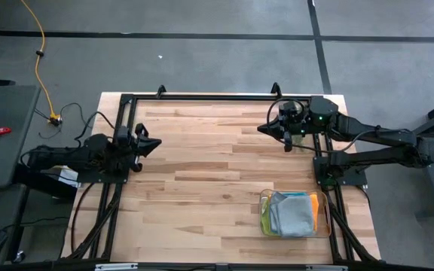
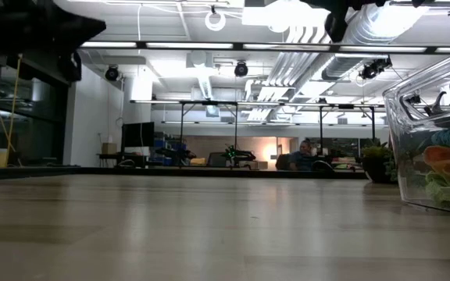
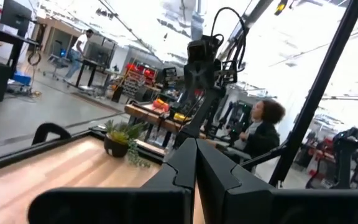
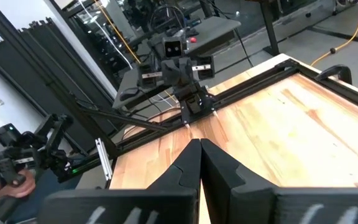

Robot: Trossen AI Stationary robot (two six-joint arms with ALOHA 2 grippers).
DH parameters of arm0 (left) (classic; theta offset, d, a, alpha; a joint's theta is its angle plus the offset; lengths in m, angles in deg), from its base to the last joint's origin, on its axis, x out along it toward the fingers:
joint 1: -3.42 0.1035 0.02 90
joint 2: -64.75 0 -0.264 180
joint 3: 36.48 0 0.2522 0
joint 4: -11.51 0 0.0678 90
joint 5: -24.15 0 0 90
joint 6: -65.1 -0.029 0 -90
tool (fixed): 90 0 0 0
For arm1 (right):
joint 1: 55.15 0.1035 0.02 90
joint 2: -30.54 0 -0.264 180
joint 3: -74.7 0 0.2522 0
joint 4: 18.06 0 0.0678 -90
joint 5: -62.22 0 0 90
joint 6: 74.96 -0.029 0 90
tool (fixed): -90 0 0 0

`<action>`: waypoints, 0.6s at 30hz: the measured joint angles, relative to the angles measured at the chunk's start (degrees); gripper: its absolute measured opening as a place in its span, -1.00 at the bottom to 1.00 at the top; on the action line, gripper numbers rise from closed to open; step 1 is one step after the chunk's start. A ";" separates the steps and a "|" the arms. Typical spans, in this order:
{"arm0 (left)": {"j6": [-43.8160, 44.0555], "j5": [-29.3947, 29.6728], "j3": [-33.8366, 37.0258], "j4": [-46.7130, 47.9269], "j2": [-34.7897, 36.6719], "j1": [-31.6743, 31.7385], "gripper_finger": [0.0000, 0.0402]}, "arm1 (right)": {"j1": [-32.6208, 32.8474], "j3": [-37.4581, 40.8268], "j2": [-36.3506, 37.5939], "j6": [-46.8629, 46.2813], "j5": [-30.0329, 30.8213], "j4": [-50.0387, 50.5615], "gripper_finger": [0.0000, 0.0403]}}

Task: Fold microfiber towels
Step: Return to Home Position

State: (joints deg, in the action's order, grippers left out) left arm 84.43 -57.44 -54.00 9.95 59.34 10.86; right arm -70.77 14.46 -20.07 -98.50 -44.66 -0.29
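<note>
Folded microfiber towels point(image 1: 292, 214), grey uppermost, judged soft, light and best pinched at a folded edge, lie stacked in the clear plastic rectangular tray point(image 1: 261, 197) at lower right; left gripper point(image 1: 155, 143) mid-left and right gripper point(image 1: 266, 128) upper right are closed, empty.

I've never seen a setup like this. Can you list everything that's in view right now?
Table: one, light wood, under both arms.
Tray: one, clear plastic, on the table near the right arm's base.
Towels: one folded stack, grey on top with teal, orange and yellow-green edges showing, inside the tray.
Potted plant: one, green in a dark pot, at the table's edge.
Cable: one, yellow, on the floor beyond the table.
Seated person: one, dark top, in the room behind the table.
Left claw: one, dark, shut and empty, over the table's left side.
Right claw: one, dark, shut and empty, over the table's right side.
</note>
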 joint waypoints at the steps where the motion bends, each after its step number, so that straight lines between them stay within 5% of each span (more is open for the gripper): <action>1: 0.36 0.05 1.06 -0.31 0.76 0.01 -1.00 | 0.00 0.00 -0.01 0.00 0.02 0.18 -1.00; 12: 0.89 2.56 3.03 12.22 4.56 0.00 -1.00 | 0.00 0.00 -0.02 -0.03 0.00 0.99 -1.00; 18: 0.90 -3.31 2.98 14.51 1.70 0.39 -1.00 | 0.04 0.01 0.00 -0.49 -0.12 1.29 -1.00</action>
State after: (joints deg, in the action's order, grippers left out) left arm 85.33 -60.75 -51.02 24.47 61.04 11.26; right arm -70.72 14.47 -20.07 -99.00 -44.78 1.00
